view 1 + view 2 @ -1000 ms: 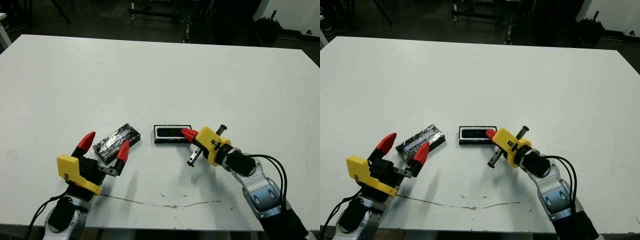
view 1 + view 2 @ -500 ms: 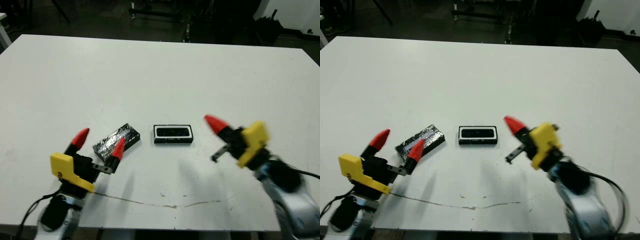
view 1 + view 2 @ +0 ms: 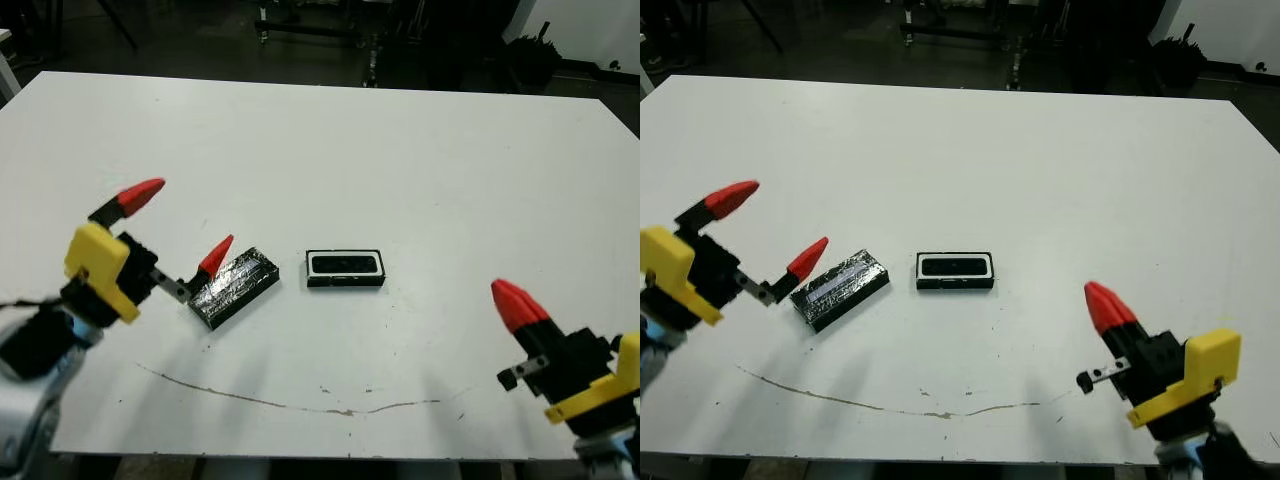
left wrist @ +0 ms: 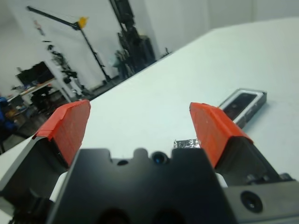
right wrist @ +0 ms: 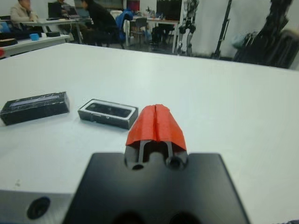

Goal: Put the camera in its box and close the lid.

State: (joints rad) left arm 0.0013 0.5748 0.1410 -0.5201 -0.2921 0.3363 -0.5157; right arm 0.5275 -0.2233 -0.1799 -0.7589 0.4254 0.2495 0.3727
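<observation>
A: Where do we see the small black-walled, white-lined box point(image 3: 346, 268)?

B: Near the middle of the white tabletop point(image 3: 400, 150). The slim matte-black camera point(image 3: 344, 264) lies inside it, lengthwise. The flat glossy black lid point(image 3: 234, 288) with crinkly silvery reflections lies flat on the tabletop just left of the box, apart from it and angled to it.

A: And our left end effector point(image 3: 177, 225)?

B: It hangs to the left of the lid, its two red-tipped fingers spread wide and holding nothing. The nearer fingertip point(image 3: 214, 255) appears at the lid's left end in our view, but is well above it, not touching.

A: The right end effector point(image 5: 155, 124)?

B: Well apart from the box, to its right and nearer our body, close to the tabletop's front edge. Its red fingers are pressed together with nothing between them, pointing roughly back toward the box.

A: What of the surface and room?

B: A thin dark line point(image 3: 290, 400) wavers across the tabletop between the box and the front edge. Beyond the far edge the floor is dark, with metal stands point(image 3: 310, 20). The right wrist view shows people point(image 5: 98, 21) seated at desks past the tabletop.
</observation>
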